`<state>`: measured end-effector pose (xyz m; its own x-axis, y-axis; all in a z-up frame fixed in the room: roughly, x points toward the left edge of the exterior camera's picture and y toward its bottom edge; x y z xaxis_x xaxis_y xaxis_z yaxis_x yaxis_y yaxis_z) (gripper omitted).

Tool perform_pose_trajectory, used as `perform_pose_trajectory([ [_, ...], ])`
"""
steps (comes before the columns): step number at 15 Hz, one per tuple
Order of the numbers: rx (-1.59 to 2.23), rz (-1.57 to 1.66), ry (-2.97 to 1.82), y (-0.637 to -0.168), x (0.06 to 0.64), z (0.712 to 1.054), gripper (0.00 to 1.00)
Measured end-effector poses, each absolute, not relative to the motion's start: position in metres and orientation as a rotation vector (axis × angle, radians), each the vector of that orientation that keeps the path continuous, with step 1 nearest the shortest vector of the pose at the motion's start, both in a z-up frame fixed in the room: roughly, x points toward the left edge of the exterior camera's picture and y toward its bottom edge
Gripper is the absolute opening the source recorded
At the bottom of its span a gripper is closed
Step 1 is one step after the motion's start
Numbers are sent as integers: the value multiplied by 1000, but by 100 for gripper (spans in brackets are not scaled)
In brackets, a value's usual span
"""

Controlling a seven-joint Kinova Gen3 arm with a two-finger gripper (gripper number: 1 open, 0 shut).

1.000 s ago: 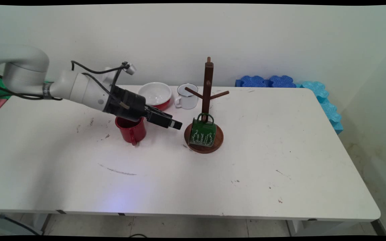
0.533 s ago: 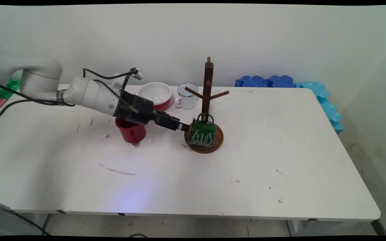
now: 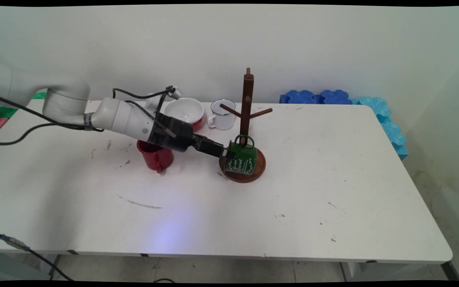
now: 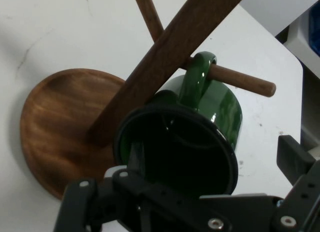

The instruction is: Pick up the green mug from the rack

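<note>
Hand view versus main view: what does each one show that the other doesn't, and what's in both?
Only the hand view looks into the green mug's dark inside, with one finger inside its mouth and the other finger outside, and shows its handle hooked over a peg.

Only the main view shows the red mug, the red-and-white bowl, the white mug and the stand's full height.

Both show the hand, the green mug, the wooden mug stand with its round base, and the white table.
</note>
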<state>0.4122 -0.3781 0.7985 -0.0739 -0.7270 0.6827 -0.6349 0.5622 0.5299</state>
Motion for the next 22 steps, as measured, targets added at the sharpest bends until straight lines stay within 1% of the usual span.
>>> perform_pose_trajectory([
  [15,1113,-131,-1781,-380,412,787,100],
  [16,1112,-130,-1781,-380,412,787,0],
  [22,1112,-127,-1784,-380,416,786,0],
])
